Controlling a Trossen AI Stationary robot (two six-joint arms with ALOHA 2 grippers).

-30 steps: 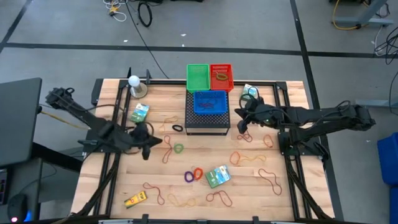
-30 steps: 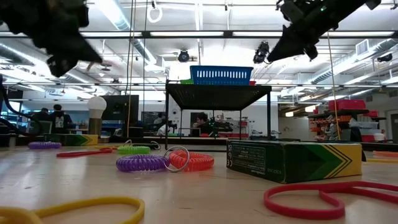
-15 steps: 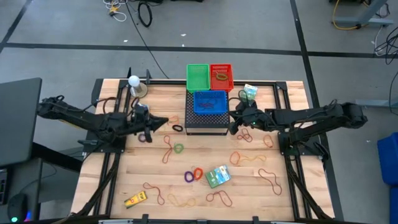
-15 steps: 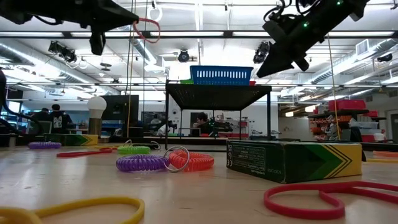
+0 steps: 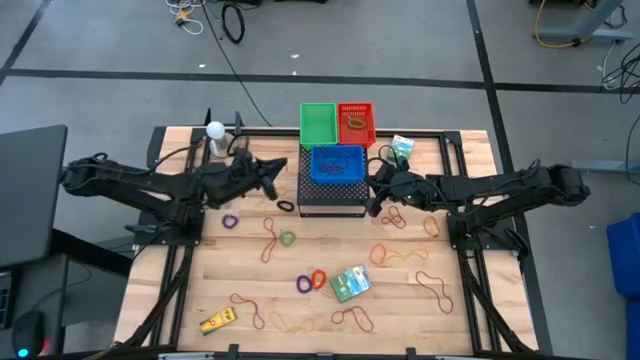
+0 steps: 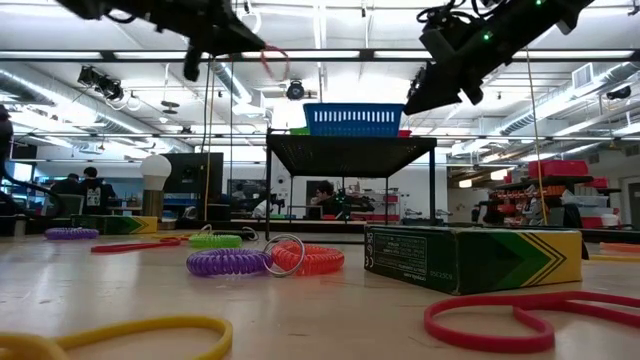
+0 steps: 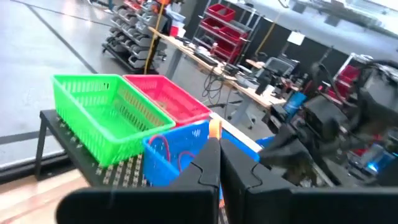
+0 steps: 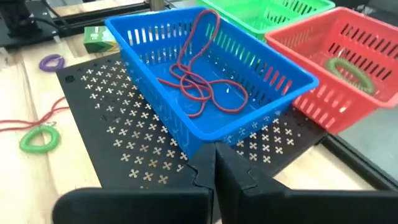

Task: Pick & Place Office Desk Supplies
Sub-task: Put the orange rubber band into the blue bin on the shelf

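Rubber bands (image 5: 352, 318) in red-brown and tan lie scattered along the near edge of the worktop (image 5: 470, 310), with a small yellow item (image 5: 217, 321) at the near left. A little farther in sit a purple ring (image 5: 304, 284) touching an orange ring (image 5: 318, 277), and just right of them a green printed box (image 5: 350, 283). Toward the middle lie a green ring (image 5: 288, 238) and, to the left, another purple ring (image 5: 230, 221). Beyond these stands a black mesh box (image 5: 331, 196) carrying a blue basket (image 8: 205, 74) with red bands inside; green (image 5: 318, 123) and red (image 5: 356, 123) baskets stand at its far side. The left gripper (image 5: 277, 166) hangs left of the blue basket, fingers pressed together on a thin red band (image 6: 275, 62) that dangles from them. The right gripper (image 5: 377, 193) hovers at the mesh box's right edge, fingers closed and holding nothing.
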